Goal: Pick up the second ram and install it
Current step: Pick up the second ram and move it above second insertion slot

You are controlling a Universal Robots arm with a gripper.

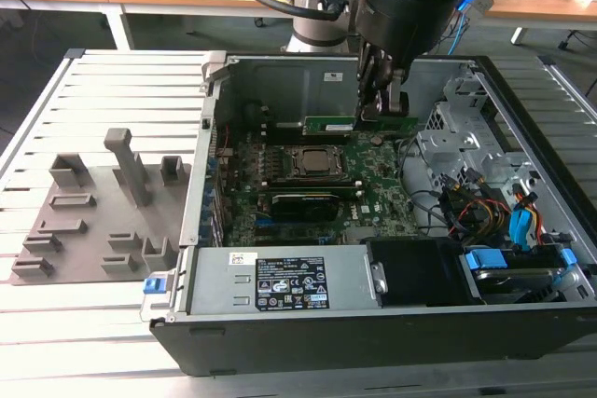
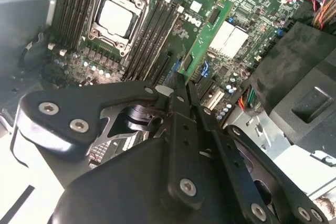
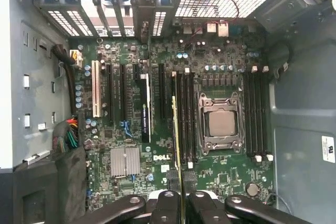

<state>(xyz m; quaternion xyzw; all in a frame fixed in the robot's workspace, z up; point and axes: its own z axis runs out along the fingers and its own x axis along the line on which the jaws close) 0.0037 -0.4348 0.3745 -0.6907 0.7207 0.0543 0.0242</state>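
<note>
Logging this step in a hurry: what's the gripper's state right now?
The gripper is closed, holding the second ram over the motherboard.

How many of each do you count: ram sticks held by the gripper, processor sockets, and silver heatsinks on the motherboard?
ram stick in the gripper: 1
processor socket: 1
silver heatsink: 1
Total: 3
</note>
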